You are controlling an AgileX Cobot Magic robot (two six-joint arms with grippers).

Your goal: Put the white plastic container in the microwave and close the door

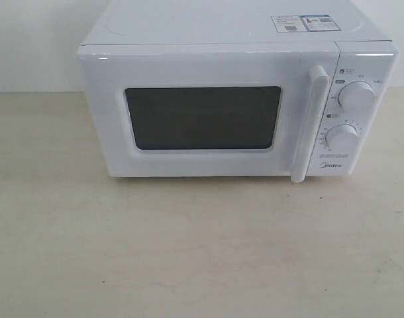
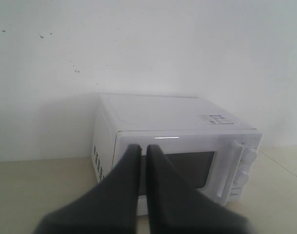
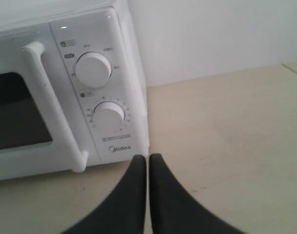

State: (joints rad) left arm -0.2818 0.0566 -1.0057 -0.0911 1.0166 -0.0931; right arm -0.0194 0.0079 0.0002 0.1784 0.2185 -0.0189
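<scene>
Exterior view puts the microwave (image 1: pixel 208 26) on the bench (image 1: pixel 189 252), facing the camera, with its door (image 1: pixel 189 69) shut flush against the front. The container is not visible in any view; the door's dark window (image 1: pixel 203 118) hides whatever lies behind it. A long white handle (image 1: pixel 308 122) runs upright down the door's right edge, just beside the control panel, where two round dials (image 1: pixel 356 96) sit one above the other over the Midea mark (image 1: pixel 331 168). Stickers (image 1: pixel 304 23) lie on the microwave's top near its right front corner.

Right wrist view has the right claw (image 3: pixel 148 157) over bare bench just off the microwave's front corner on the dial side, its two dark fingers (image 3: pixel 134 185) pressed together with nothing between them.

Left wrist view has the left claw (image 2: pixel 143 148) well back from the microwave and higher than the door, fingers drawn together to a thin slit and gripping nothing. Vent slots (image 2: pixel 97 158) show on the microwave's side wall, and a plain white wall (image 2: pixel 139 48) stands behind.
</scene>
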